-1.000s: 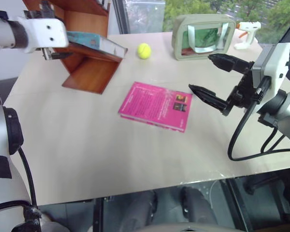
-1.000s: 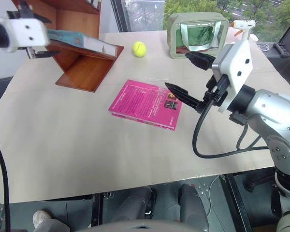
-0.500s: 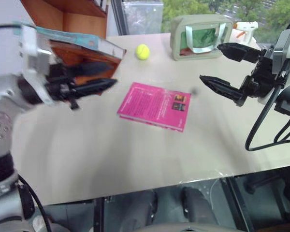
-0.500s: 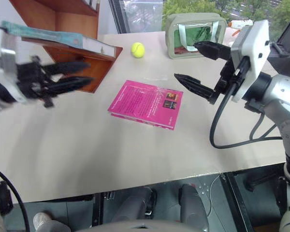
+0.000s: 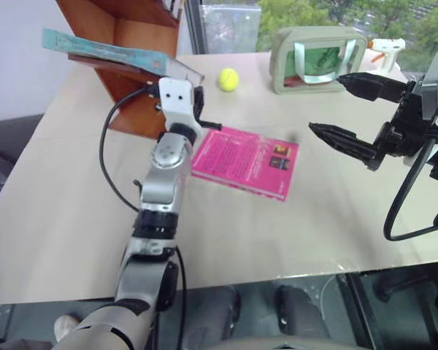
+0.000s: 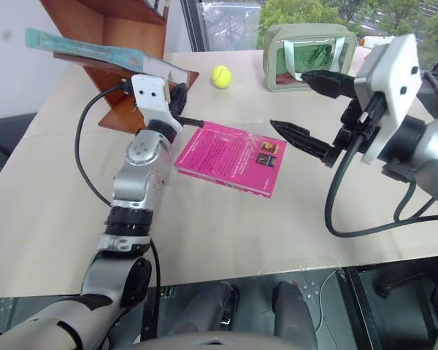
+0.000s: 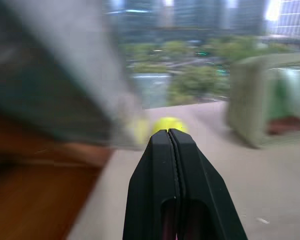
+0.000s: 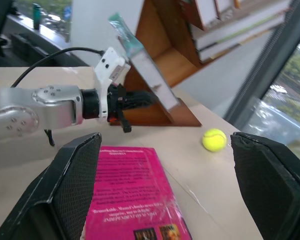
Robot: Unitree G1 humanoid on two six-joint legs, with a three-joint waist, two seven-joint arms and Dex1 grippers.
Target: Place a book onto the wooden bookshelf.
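Observation:
The teal-green book (image 5: 106, 51) lies on a slanted board of the wooden bookshelf (image 5: 135, 102) at the table's far left, its left end sticking out past the wood. My left gripper (image 5: 206, 123) is shut on nothing, just below the book's near end, beside the shelf's lower board; the left wrist view shows its fingers (image 7: 172, 165) pressed together. My right gripper (image 5: 325, 103) hovers open and empty over the table's right side, right of the pink book (image 5: 244, 160). In the right wrist view the book (image 8: 140, 52) rests on the shelf (image 8: 162, 75).
A yellow tennis ball (image 5: 228, 79) sits behind the pink book. A grey-green framed bag (image 5: 317, 58) stands at the back, with a white glue gun (image 5: 387, 49) to its right. More books fill the shelf's upper part (image 8: 225, 20).
My left arm has left the book's far end and swung in beside the shelf, its fingers closing. The book stays on the board. The right gripper remains open.

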